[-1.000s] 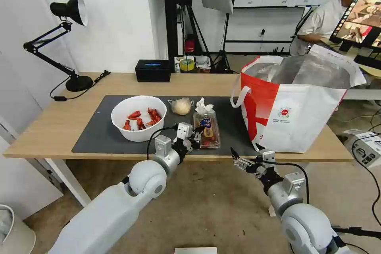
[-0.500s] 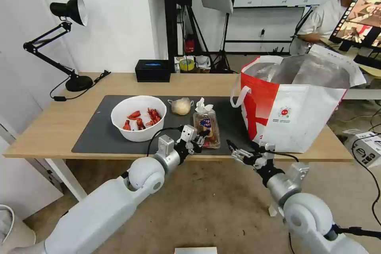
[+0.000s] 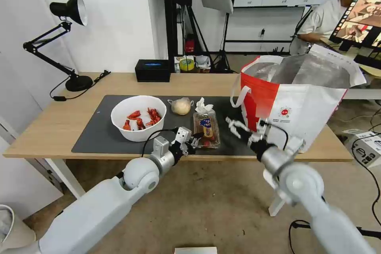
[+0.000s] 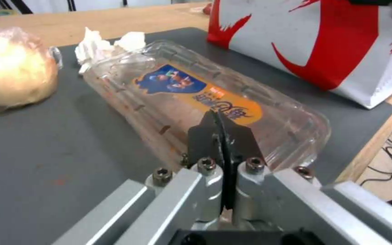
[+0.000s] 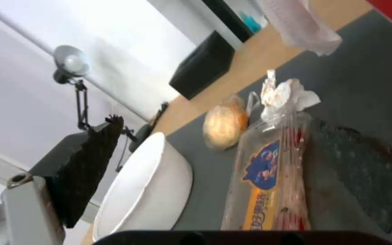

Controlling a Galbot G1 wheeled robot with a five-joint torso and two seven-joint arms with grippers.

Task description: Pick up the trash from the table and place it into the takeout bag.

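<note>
The left gripper (image 3: 195, 139) sits at the near end of the clear hinged tray (image 3: 206, 129) on the dark grey mat (image 3: 99, 131) of the table (image 3: 51, 127); in the left wrist view its fingers (image 4: 221, 136) are pressed together with no gap, tips just at the tray's near edge, nothing visibly between them. The tray's lid bears a blue and orange label (image 4: 200, 93) with writing too small to read. The right gripper (image 3: 234, 125) hovers spread open above the mat between the tray and the takeout bag (image 3: 293, 107), which stands at the table's right end and shows a small round red logo (image 3: 284, 112). The crumpled tissue (image 3: 203, 106) lies touching the tray's far end, the knotted bag (image 3: 181, 106) is just beside it, and the white bowl (image 3: 139, 117) of red shells stands further left.
</note>
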